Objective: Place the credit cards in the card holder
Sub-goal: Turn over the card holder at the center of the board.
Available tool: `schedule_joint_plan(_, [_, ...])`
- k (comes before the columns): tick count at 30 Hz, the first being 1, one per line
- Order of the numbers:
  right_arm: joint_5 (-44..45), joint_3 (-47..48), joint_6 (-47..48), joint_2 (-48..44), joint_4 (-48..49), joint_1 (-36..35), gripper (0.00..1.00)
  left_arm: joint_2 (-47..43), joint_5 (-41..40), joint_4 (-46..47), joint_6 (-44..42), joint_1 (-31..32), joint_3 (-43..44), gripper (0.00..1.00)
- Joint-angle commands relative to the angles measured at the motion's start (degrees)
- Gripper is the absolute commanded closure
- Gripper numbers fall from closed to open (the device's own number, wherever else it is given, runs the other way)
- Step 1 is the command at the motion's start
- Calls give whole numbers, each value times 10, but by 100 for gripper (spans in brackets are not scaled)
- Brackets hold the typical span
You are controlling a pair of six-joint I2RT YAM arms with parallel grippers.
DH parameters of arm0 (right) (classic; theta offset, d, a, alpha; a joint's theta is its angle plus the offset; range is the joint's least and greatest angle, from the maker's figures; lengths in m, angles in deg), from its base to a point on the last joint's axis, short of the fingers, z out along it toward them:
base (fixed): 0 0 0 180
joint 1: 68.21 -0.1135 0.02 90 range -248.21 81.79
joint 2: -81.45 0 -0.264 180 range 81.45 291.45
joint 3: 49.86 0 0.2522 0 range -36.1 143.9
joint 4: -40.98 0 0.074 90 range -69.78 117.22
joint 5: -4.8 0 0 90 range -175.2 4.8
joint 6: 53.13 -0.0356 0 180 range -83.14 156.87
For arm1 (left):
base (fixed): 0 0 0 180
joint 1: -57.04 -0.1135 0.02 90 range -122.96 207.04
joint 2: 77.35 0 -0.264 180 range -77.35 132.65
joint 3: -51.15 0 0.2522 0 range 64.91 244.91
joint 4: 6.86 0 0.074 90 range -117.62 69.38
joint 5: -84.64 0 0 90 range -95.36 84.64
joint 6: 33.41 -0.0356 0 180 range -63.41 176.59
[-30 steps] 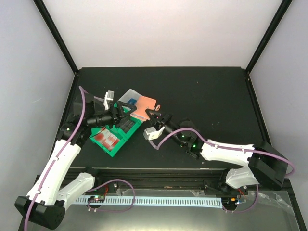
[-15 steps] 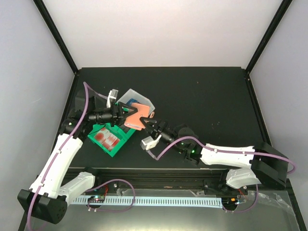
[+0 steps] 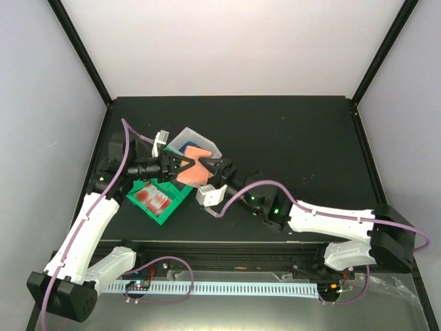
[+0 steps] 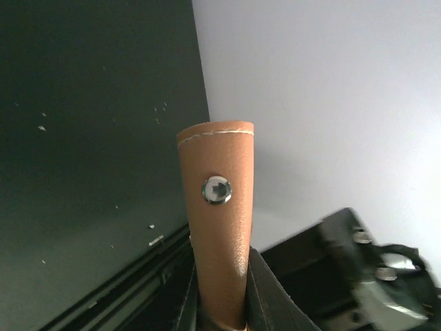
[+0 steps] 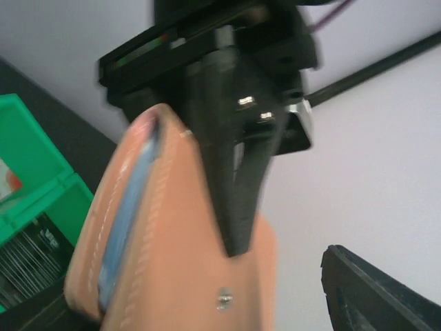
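Note:
The salmon-brown card holder (image 3: 193, 171) hangs in the air between the two grippers, just above the bins. My left gripper (image 3: 179, 164) is shut on its snap tab (image 4: 219, 221), and the tab rises straight out of the jaws. My right gripper (image 3: 211, 169) stands open around the holder's other end; one finger (image 5: 375, 293) is well clear of the leather (image 5: 172, 262). The holder's pale blue inner edge (image 5: 127, 227) shows in the right wrist view. Credit cards (image 3: 153, 198), white with red marks, lie in the green bin (image 3: 167, 205).
A white bin (image 3: 186, 140) stands behind the holder, next to the green bin (image 5: 34, 158). The black table (image 3: 296, 138) runs on to the right and back. Black frame posts and pale walls enclose it.
My left gripper has closed on the card holder's tab. My right gripper, shut on the holder before, has opened. My right arm drew slightly closer to the left one over the bins.

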Motion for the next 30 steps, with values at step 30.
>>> schedule_joint_plan(30, [-377,-91,-1078,-178,-426,444,17,159,-299,416,28,258,-157,98])
